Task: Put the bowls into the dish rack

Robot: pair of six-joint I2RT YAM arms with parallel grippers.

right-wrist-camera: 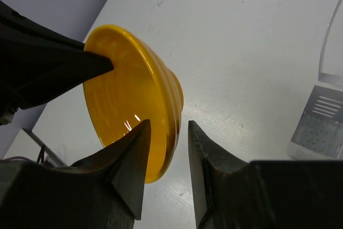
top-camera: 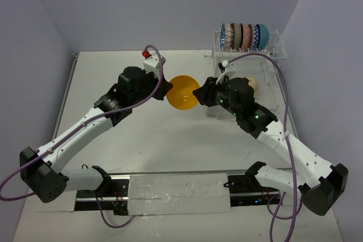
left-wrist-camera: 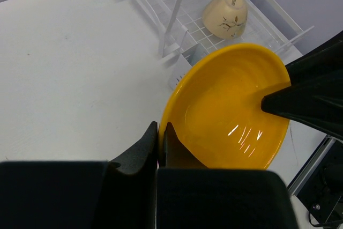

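Orange-yellow bowl [top-camera: 183, 92] is right in the middle of the bench [top-camera: 170, 145], caught between the two arms. From overhead its mouth faces up at the camera and shows as an almost full circle. It's round, so no long side; the line across it from one claw to the other runs left to right.

Left claw [top-camera: 168, 90] is on the bowl's left rim, and its wrist view shows the jaws pinched tight on that edge with no gap, the glossy inside spreading away from the fingertips [left-wrist-camera: 161, 132].

Right claw [top-camera: 198, 93] is at the opposite rim, straddling it. One finger [right-wrist-camera: 134, 154] reaches inside the bowl. The other finger sits outside the ribbed wall with a sliver of bench showing between them. So it is part-open around the rim, not clamped.

The dish rack [top-camera: 272, 49] stands just to the right. A row of patterned bowls [top-camera: 244, 36] stands on edge in its upper prongs, and a speckled tan bowl [left-wrist-camera: 226, 15] lies upside down in its lower tray.
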